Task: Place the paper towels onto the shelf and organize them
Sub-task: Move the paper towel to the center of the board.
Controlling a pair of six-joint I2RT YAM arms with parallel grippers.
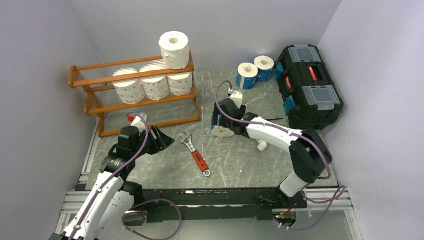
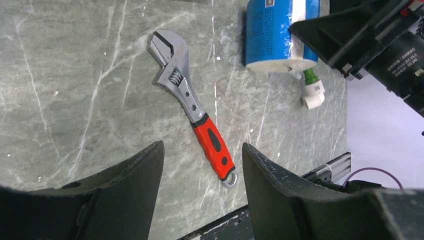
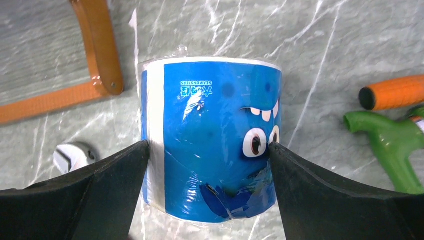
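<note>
Four paper towels already sit on the shelf: three on the middle tier, one on top. The left tool hangs released, empty. The right tool grasps a blue-wrapped roll at mid-desk; two more blue rolls wait behind.

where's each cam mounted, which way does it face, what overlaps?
Top external: above and behind the bases, looking down on the grey marble table and orange-brown wooden shelf; left arm, right arm show.
Left wrist: faces down at the red-handled steel wrench; own black fingers at bottom.
Right wrist: faces the blue-wrapped paper towel roll gripped between its fingers.
Shared: all three see that roll.
</note>
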